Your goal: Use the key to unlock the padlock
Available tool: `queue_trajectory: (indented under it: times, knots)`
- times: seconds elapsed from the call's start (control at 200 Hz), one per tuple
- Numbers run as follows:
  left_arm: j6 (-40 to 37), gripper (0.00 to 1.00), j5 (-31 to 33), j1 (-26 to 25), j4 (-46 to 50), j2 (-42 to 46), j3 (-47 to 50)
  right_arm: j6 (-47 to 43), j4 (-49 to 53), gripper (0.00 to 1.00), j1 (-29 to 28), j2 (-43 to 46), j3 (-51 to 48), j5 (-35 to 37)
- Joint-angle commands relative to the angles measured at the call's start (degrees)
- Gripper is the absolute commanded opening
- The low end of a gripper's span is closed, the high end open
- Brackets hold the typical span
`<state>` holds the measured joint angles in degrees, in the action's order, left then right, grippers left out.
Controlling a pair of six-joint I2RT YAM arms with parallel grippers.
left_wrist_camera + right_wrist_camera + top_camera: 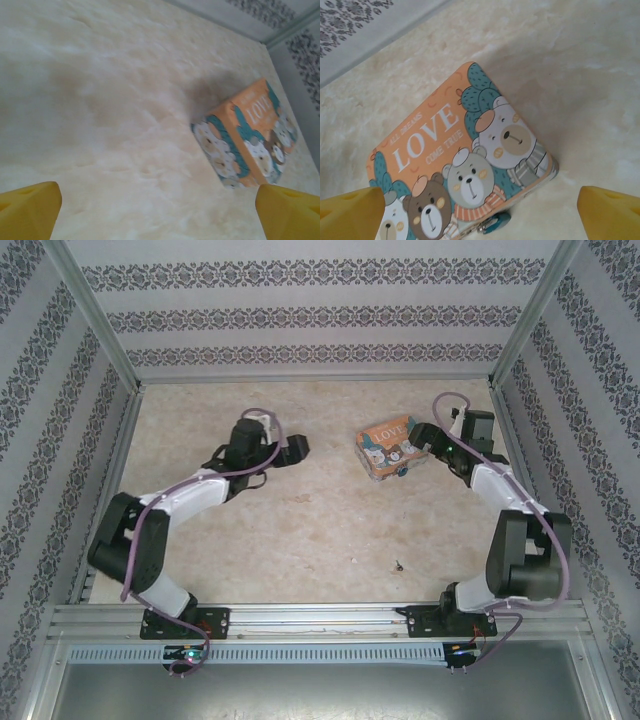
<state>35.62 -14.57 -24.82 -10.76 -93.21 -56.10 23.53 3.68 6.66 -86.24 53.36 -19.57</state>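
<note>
The right gripper [480,217] stands wide open, its yellow fingertips [350,215] spread to the two lower corners of the wrist view and gripping nothing. Straight ahead of them, spanning most of the gap between the two fingers, lies the orange-and-teal tin [465,165], lid up, showing cartoon bears and the word LOVE. The padlock [495,223] hangs at the tin's front edge, the edge nearest these fingers. It sits about midway between them and slightly closer to the right-hand tip. Only a bit of its teal body and a silvery piece show, so its shackle cannot be made out. From above, the right gripper [425,443] sits just beside the tin's [388,445] right end, and whether it touches the tin cannot be told. The padlock [401,472] is a tiny blue speck at the tin's near edge. The left gripper [157,215] is open as well, its fingertips [290,212] far apart with only bare table [110,110] between them. The tin [245,140] lies ahead of its right-hand finger, clear of both tips. In the overhead view the left gripper [298,447] points towards the tin and is apart from it. A small dark object [398,565] lies well behind both pairs of fingers, towards the arm bases, too small to identify.
</note>
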Motion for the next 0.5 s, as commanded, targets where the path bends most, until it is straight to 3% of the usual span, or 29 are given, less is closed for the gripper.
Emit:
queue_trajectory:
  times: [0.0,0.175,0.495]
  knots:
    - [4.8,0.99,-4.3,-4.0,1.2,-5.6,-6.2,0.7,2.4,0.99,0.8,-4.5,4.9,-3.1]
    - [9.6,0.99,-9.5,-8.3,-0.3,-15.2,-14.4,-1.0,3.7,0.98,1.0,-11.7,11.4,-4.7]
    - [18.1,1.0,-16.6,-9.8,-4.9,-27.0,-23.4,-5.3,6.9,0.98,1.0,-20.5,20.1,-6.2]
